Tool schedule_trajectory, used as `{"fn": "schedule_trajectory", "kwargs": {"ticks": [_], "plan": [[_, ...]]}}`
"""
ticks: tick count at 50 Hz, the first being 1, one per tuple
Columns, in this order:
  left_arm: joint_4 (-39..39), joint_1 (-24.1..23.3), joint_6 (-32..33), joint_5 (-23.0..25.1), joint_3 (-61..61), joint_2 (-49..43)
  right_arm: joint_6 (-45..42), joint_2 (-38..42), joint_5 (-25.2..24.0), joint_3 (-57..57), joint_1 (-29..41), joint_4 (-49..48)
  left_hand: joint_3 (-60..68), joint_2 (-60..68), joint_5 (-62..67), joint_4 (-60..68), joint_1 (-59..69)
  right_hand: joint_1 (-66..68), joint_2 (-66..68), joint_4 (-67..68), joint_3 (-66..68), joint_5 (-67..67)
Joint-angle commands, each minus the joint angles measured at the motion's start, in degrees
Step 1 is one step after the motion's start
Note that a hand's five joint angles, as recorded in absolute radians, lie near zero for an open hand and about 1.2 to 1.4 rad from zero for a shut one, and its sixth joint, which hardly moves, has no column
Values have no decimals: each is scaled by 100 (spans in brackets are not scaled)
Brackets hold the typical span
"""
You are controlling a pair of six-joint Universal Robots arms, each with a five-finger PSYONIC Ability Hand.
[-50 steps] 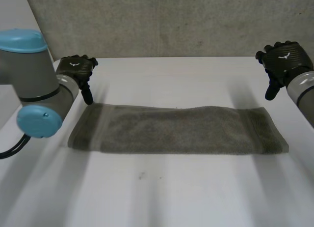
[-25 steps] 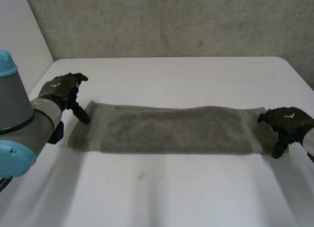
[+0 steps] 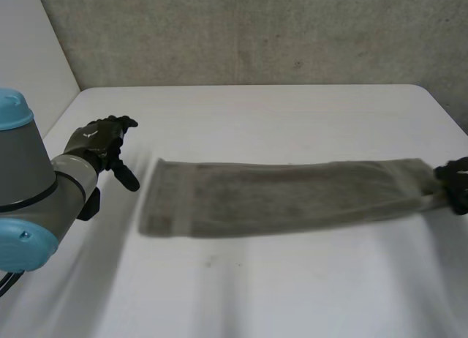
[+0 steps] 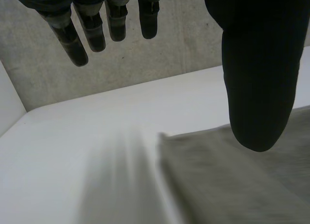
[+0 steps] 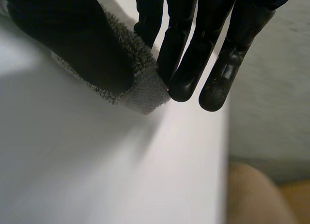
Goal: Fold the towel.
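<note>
**Now: right hand pinches the towel's end, left hand loose**

Stretched into a long grey strip, the towel (image 3: 285, 197) lies across the worktop (image 3: 256, 118) from left of centre to the right edge. The right hand (image 3: 457, 181) grasps its right end. In the right wrist view, the thumb (image 5: 72, 40) presses the cloth (image 5: 140, 86) against the fingers (image 5: 191, 59). The left hand (image 3: 102, 144) hovers near the towel's left end, apart from it, with fingers (image 4: 92, 30) straight and released.
</note>
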Motion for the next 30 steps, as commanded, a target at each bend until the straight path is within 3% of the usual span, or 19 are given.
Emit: {"fn": "schedule_trajectory", "kwargs": {"ticks": [1, 4, 6, 9, 11, 12, 14, 17, 19, 20, 22, 30], "plan": [[3, -8, 0, -3, -20, 21, -1489, -118, 1015, -285, -326, -362, 63, 67, -50, 60, -30, 2604, 1262, 1170, 1233, 1437], [3, 1, 0, -3, -20, 30, -1506, -153, 752, -355, -132, -379, 63, 67, -50, 60, -30, 2604, 1262, 1170, 1233, 1437], [3, 18, 0, -3, -20, 30, -1122, -371, 516, -469, 471, -423, 63, 67, -50, 60, -30, 2604, 1262, 1170, 1233, 1437], [3, 27, 0, -3, -20, 30, -865, -531, 435, -531, 825, -441, 63, 67, -50, 60, -30, 2604, 1262, 1170, 1233, 1437], [3, 27, -9, -12, -20, 30, -454, -715, 322, -662, 1586, -563, 63, 67, -50, 60, -30, 2604, 1262, 1170, 1233, 1437], [3, 27, -9, -12, -20, 30, -452, -715, 321, -663, 1590, -564, 63, 67, -50, 60, -30, 2604, 1262, 1170, 1233, 1437], [3, 27, 0, -12, -20, 30, -303, -698, 103, -750, 2473, -843, 63, 67, -50, 60, -30, 2604, 1262, 1170, 1233, 1437], [3, 18, 0, -12, -28, 30, -329, -627, -30, -777, 2917, -968, 63, 67, -50, 60, -30, 2604, 1262, 1170, 1233, 1437], [3, 18, 0, -12, -28, 30, -407, -182, -363, -864, 3827, -1082, 63, 67, -50, 60, -30, 2604, 1262, 1170, 1233, 1437], [3, 10, 0, -12, -28, 30, -408, -179, -364, -865, 3831, -1082, 63, 67, -50, 60, -30, 2604, 1262, 1170, 1233, 1437], [3, 1, -9, -12, -28, 21, -417, 337, -697, -1075, 4601, -1047, 63, 67, -50, 60, -30, 2604, 1262, 1170, 1233, 1437], [3, -35, 0, -12, -63, -23, -452, 1393, -944, -1401, 5439, -1012, 46, 50, -67, 44, -47, 2604, 1262, 1170, 1233, 1437]]}}
